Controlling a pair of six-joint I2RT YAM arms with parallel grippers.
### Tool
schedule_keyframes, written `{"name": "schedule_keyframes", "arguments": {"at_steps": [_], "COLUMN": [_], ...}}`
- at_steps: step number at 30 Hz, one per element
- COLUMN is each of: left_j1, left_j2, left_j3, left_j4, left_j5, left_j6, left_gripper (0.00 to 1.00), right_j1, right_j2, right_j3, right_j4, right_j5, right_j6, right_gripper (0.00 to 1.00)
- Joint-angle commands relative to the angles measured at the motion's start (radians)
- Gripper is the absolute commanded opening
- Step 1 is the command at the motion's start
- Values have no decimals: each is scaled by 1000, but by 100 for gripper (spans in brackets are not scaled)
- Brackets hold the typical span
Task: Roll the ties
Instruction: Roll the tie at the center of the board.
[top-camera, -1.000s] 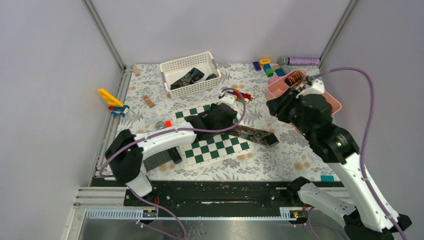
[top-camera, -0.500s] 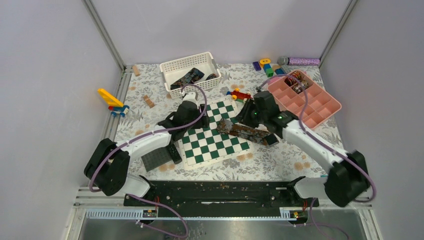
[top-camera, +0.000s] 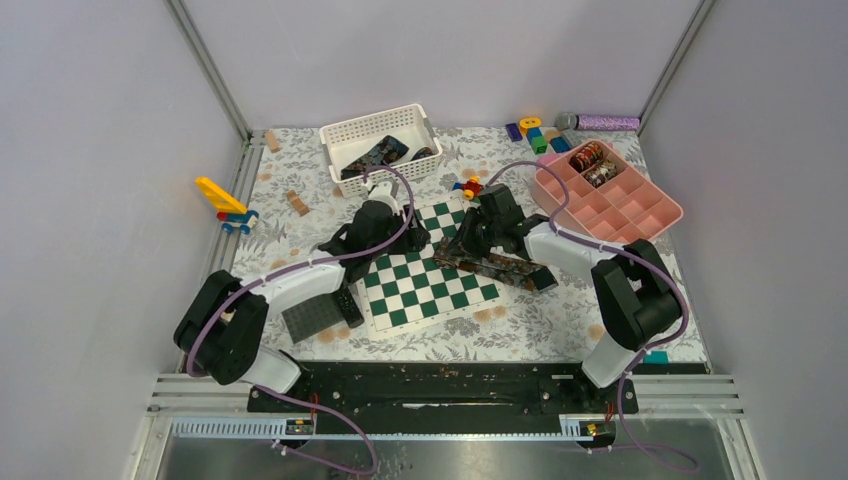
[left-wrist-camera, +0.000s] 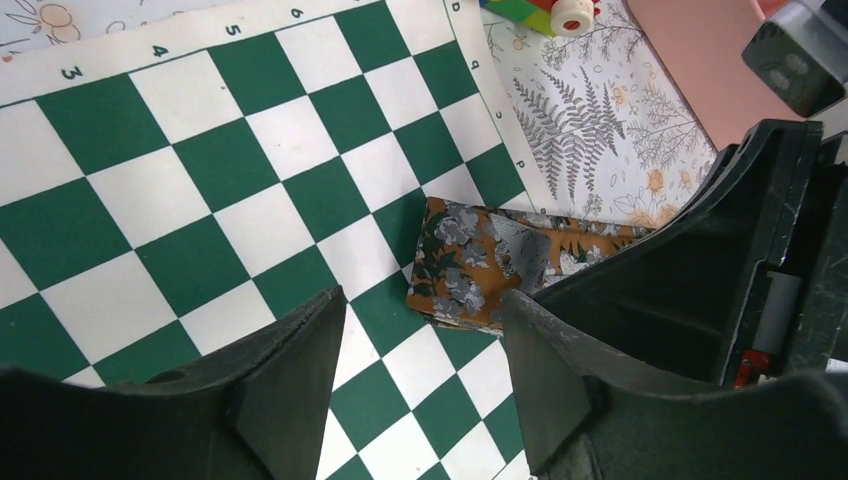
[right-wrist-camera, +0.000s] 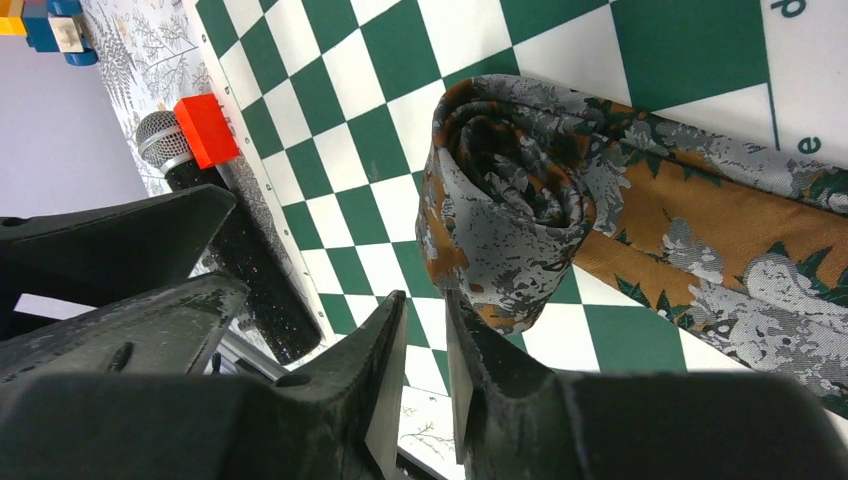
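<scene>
A rust-brown tie with a grey floral print lies across the right side of the chessboard, its left end curled into a loose coil. My right gripper sits low at that coil; its jaws show only a narrow gap with nothing between them, and the coil rests against the outside of one finger. My left gripper is open and empty over the board, just short of the tie's end. Rolled ties sit in the pink tray. Dark ties lie in the white basket.
A black microphone and a red block lie at the board's left edge, beside a dark grey plate. A toy car, coloured blocks, a purple roller and a yellow toy stand around.
My right arm has come down from the pink tray to the tie's left end on the board. My left arm has pulled back left, so its gripper now faces that end.
</scene>
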Motion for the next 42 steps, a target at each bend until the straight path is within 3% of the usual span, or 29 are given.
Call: {"name": "schedule_keyframes", "arguments": {"at_steps": [1,18,29,42], "left_j1": [7,7,5,6], "left_j2": [21,135,226,294], "left_j3": [5,23,7,22], "left_j4": [77,161,329,370], "left_j5": [33,163,314,336], "left_j6": [-7,-16,-43,-65], "left_gripper": [60,59,71,70], "right_j1": [6,5,4,3], "right_j2": [5,29,24,14], "right_j3": [45,37,12,-11], "right_j4": [-2,-100,-121,-122], "right_j5": [38,166,219,227], "right_j6": [0,-28,-36,-35], "right_gripper": [27,25,25,24]}}
